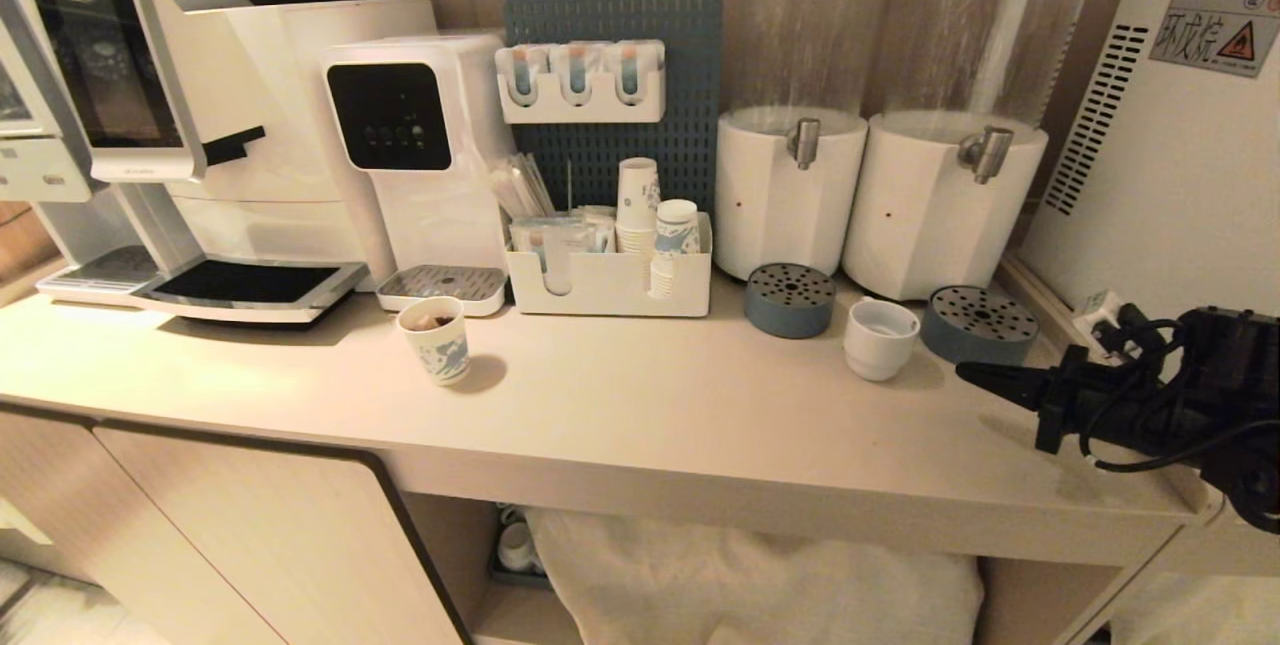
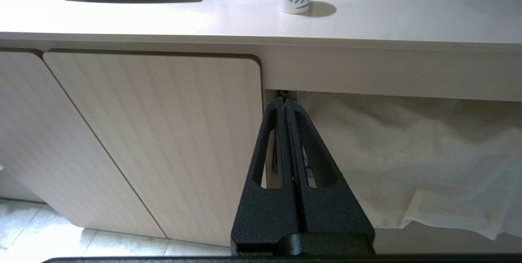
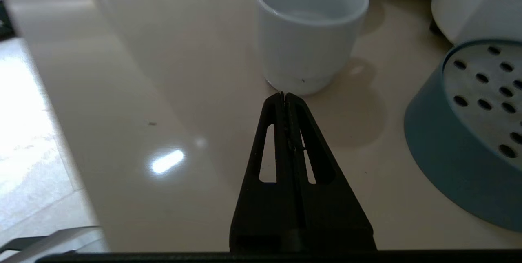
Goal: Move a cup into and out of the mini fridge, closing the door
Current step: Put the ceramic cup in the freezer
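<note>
Cup (image 1: pixel 880 337) is sitting near the desk's (image 1: pixel 650 405) right end. Right gripper (image 1: pixel 968 372), fingers pressed together, is pointing at it, seemingly just short; left gripper (image 2: pixel 285 102), likewise closed, is hanging below the desk's front edge.

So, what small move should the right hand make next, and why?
Probably open its fingers. The right hand points at the cup on the counter, tip near the cup's base, but it is shut with nothing in it. It cannot take the cup until it opens. The left hand is parked below the counter edge.
</note>
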